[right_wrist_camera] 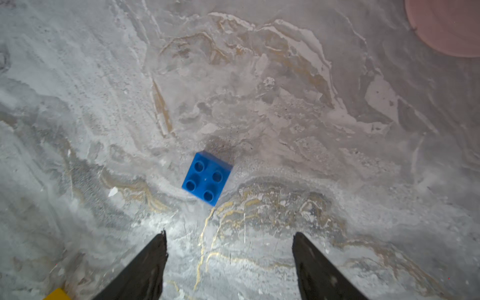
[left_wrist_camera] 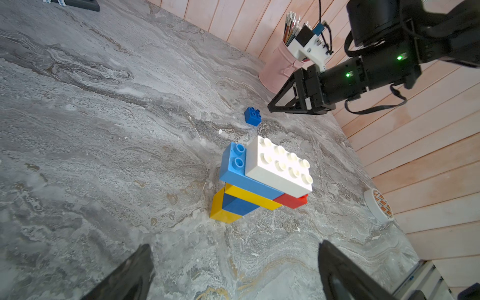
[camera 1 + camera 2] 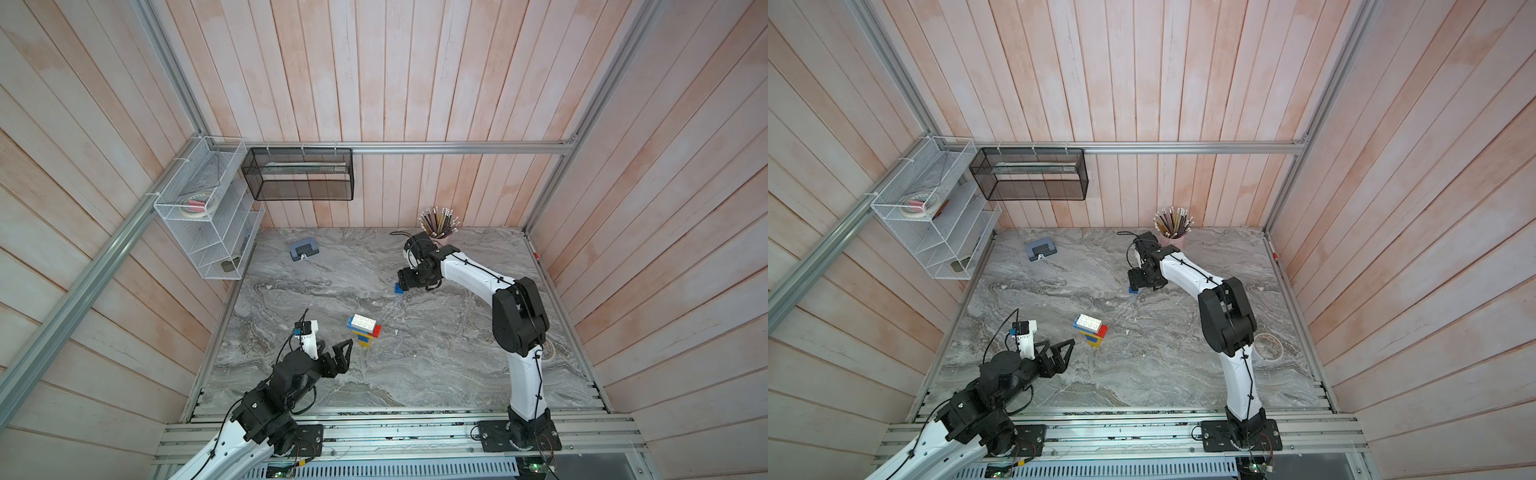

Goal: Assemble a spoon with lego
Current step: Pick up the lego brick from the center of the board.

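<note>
- A small square blue studded brick [image 1: 206, 178] sits loose on the grey marbled surface [image 3: 436, 353], studs up, toward the far side.
- The right claw [image 1: 230, 235] hangs just over it with its jaws spread partway and nothing in them. The brick lies just ahead of the tips, not between them.
- In both top views the brick [image 3: 399, 289] peeks out at the claw's edge.
- The multicolour brick spoon [image 2: 259, 179] stands mid-surface, white oblong brick uppermost, well apart from the loose brick.
- The left claw [image 2: 233, 245] is spread wide and empty. The spoon lies in front of it, untouched.
</note>
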### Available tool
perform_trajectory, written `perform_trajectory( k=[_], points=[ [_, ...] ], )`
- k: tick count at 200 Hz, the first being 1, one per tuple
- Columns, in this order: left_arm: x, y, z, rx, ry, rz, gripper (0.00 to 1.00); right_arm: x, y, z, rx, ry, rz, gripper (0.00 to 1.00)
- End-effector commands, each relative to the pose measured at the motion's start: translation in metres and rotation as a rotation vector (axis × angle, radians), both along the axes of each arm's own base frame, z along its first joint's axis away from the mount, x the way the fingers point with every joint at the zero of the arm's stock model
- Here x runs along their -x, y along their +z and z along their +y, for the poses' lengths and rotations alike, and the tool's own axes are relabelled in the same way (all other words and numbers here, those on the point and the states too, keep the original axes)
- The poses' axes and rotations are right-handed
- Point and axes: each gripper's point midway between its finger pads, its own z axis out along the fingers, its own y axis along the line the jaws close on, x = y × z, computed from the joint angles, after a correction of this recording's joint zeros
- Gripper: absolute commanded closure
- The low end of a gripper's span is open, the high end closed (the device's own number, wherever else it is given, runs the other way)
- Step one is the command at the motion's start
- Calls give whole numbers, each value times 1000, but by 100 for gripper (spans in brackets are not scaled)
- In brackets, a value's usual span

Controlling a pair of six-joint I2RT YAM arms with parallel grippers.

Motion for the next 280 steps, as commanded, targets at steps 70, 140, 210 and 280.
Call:
perform_trajectory(
  k=[70, 140, 210, 280],
  points=[
    [-2, -7, 2, -37, 1, -14, 0, -36, -11, 20, -5, -168, -57, 32],
    [0, -5, 1, -24, -12, -31, 0, -26, -23, 31, 31, -168, -50, 38],
    [0, -5, 1, -24, -13, -32, 0, -20, -29, 33, 48, -160, -43, 41],
    [0, -5, 1, -24, -14, -32, 0, -15, -43, 31, 65, -156, -13, 45]
  ],
)
